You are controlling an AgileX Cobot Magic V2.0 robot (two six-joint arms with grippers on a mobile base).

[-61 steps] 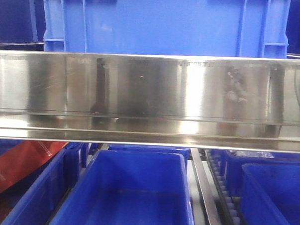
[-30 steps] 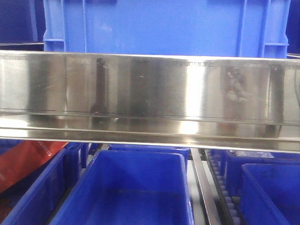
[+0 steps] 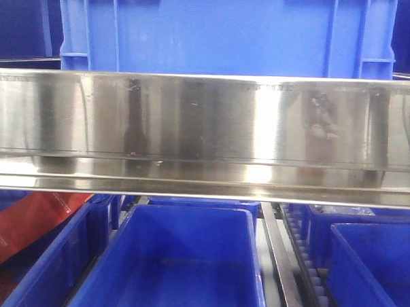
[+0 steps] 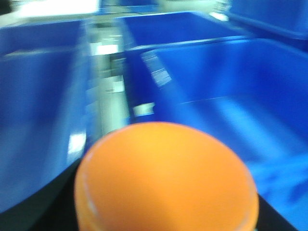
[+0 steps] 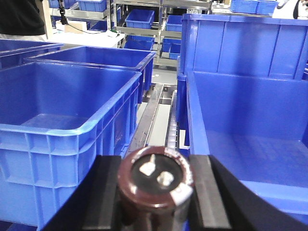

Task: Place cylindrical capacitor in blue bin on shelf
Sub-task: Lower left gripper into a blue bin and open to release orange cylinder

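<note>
The cylindrical capacitor, dark maroon with two silvery terminals on its top, sits upright between the black fingers of my right gripper, which is shut on it. It hangs over the gap between a blue bin on the left and a lower blue bin on the right. My left gripper is shut on a blurred orange rounded object above a blue bin. The shelf's steel rail crosses the front view; neither gripper shows there.
A big blue crate stands on the upper tier. Below the rail lie a blue bin, a bin at the right and a red packet. A roller track runs between bins.
Only the dark reflections on the steel rail have shifted slightly; the bins and crate stand as before.
</note>
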